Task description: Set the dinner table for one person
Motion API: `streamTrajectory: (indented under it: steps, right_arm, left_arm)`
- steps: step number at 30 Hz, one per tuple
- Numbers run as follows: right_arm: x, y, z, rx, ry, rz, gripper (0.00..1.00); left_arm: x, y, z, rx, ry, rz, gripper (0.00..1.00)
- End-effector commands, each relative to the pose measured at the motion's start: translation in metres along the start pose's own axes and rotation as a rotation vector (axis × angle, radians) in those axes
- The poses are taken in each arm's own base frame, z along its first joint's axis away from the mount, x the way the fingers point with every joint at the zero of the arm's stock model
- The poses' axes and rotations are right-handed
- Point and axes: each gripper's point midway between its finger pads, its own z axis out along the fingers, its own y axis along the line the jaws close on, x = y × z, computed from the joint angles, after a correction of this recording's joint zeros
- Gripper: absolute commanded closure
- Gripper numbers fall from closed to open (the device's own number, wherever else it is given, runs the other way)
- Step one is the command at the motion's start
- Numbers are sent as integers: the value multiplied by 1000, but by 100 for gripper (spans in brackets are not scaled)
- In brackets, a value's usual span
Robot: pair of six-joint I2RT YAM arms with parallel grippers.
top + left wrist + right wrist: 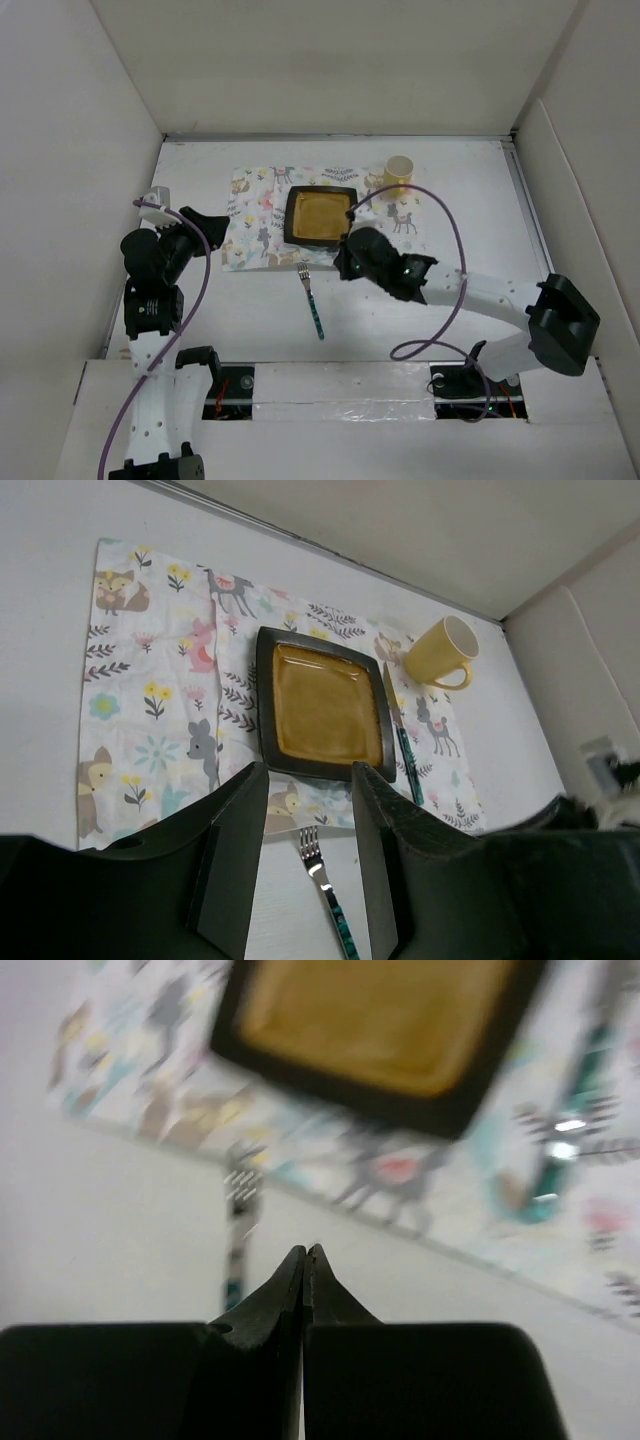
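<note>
Sq plate [320,216] on cloth [254,215], fork [312,303] on dinner table [475,205]

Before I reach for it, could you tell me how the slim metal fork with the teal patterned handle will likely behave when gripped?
The teal-handled metal fork lies flat on the white table, so getting under it is probably hard. It looks thin and rigid, likely light. Its shiny surface may slip or pivot when pinched.

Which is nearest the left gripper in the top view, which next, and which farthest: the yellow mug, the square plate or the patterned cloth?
1. The patterned cloth: its left edge lies right beside the left gripper.
2. The square plate: on the middle of the cloth.
3. The yellow mug: at the cloth's far right corner.
</note>
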Motion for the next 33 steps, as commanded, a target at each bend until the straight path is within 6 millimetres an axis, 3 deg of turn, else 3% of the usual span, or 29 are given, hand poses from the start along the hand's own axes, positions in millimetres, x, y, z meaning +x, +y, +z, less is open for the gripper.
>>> streamTrajectory:
  steps: [1, 2, 3, 4, 5, 7, 8, 9, 12, 13, 14, 15, 17, 18, 20, 22, 23, 24, 25, 26, 28, 29, 30, 32, 33]
  right_arm:
    - [67, 46, -11, -75, 91, -55, 100]
    - [84, 50, -9, -58, 119, -78, 96]
    - [97, 54, -8, -46, 143, -94, 84]
    - [107, 70, -12, -63, 163, -123, 61]
    - [125, 69, -4, -36, 199, -164, 55]
    - [141, 75, -3, -12, 221, -214, 49]
    - [141, 85, 0, -21, 221, -218, 49]
    - [152, 82, 8, 2, 245, -240, 49]
    - [165, 78, 22, 61, 263, -270, 53]
    - [168, 72, 23, 97, 274, -274, 77]
    - [174, 74, 20, 98, 287, -286, 92]
    - [179, 76, 17, 89, 298, -294, 100]
    - [188, 87, 1, 41, 332, -306, 100]
    - [196, 102, -14, -4, 344, -331, 100]
    - [193, 117, -40, -47, 350, -338, 100]
    - [189, 140, -62, -123, 355, -334, 100]
    - [161, 169, -79, -242, 310, -306, 100]
    - [147, 179, -85, -276, 275, -293, 100]
    - [145, 181, -84, -285, 266, -298, 100]
    - [125, 191, -83, -292, 210, -283, 100]
    - [104, 196, -64, -272, 165, -288, 100]
    - [71, 200, -48, -245, 106, -246, 100]
    - [56, 200, -34, -220, 72, -229, 100]
    - [46, 197, 8, -174, 62, -210, 100]
    - [9, 201, 24, -161, 6, -147, 100]
  left_arm:
    - [-13, -5, -3, 15, -54, 17, 64]
    - [-14, -4, -2, 4, -57, 16, 64]
    - [-13, -3, -2, 1, -52, 15, 64]
    - [-12, -3, -2, 3, -50, 14, 64]
    - [-12, -4, -2, 11, -48, 13, 64]
    - [-13, -5, -2, 16, -57, 16, 64]
    - [-14, -4, -2, 9, -60, 19, 64]
    - [-12, -2, -2, 1, -49, 15, 64]
    - [-14, -5, -3, 13, -58, 20, 64]
    - [-14, -5, -4, 10, -62, 21, 64]
    - [-15, -4, -4, 1, -67, 22, 64]
    - [-14, -3, -4, -3, -61, 20, 64]
    - [-15, -4, -4, 5, -62, 19, 64]
    - [-15, -4, -4, 3, -67, 20, 64]
    - [-19, -2, -4, -13, -82, 12, 63]
    - [-20, 1, -4, -35, -86, -8, 61]
    - [-23, 4, -4, -62, -97, -29, 58]
    - [-25, 8, -5, -89, -110, -41, 56]
    - [-25, 8, -5, -90, -110, -41, 56]
    - [-31, 10, -6, -113, -130, -41, 55]
    - [-31, 12, -9, -127, -140, -47, 54]
    - [-33, 12, -10, -130, -153, -49, 53]
    - [-33, 12, -11, -131, -159, -52, 52]
    - [-34, 14, -13, -143, -170, -49, 52]
    - [-33, 15, -14, -154, -166, -50, 52]
